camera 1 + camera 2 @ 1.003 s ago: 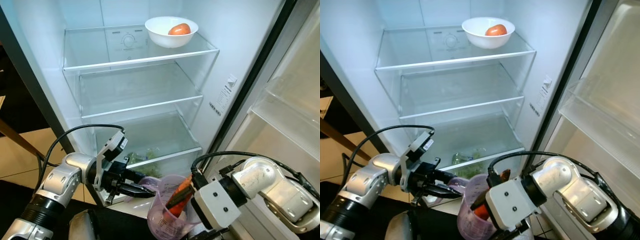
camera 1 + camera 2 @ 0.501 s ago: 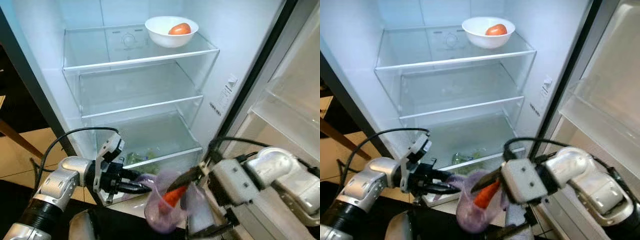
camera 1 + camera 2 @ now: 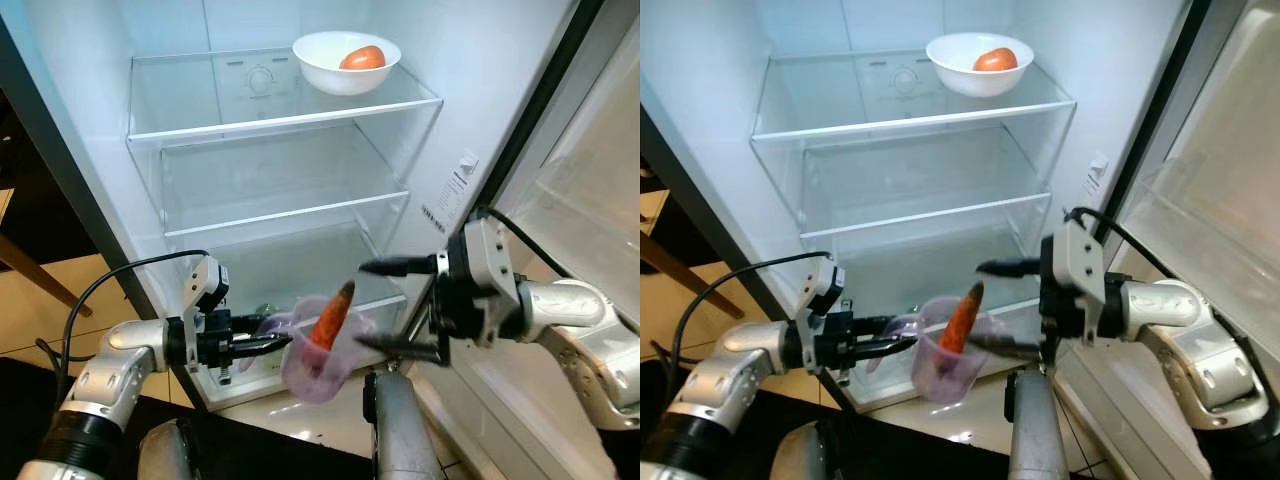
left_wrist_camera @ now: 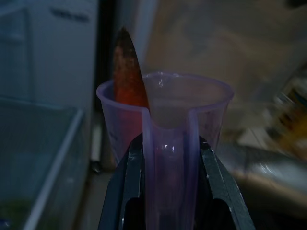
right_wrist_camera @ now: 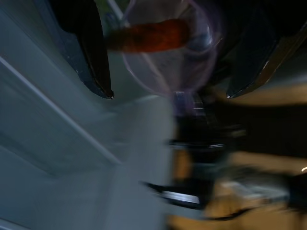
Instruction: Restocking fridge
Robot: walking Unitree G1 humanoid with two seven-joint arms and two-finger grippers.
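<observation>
Fridge door wide, and the restock is barely underway by the look of it: 1 white bowl (image 3: pixel 346 62) with an orange-red fruit sits on the top shelf, far above both tools, some greens show in the bottom drawer (image 3: pixel 290 305), and the 2 shelves between are bare. The purple cup (image 3: pixel 318 350) with the carrot (image 3: pixel 330 314) is not in yet, I'd say.

Left tool (image 3: pixel 262 343) is clamped on the cup's handle, the black fingers (image 4: pixel 125 184) pinching either side, carrot standing tip-up inside, cup held just in front of the bottom drawer.

Right tool (image 3: pixel 390 306) is spread wide apart, holding nothing, its fingers (image 3: pixel 392 266) pointing at the cup from just beside it, 1 above the rim, 1 below; touching or not, I cannot tell.
</observation>
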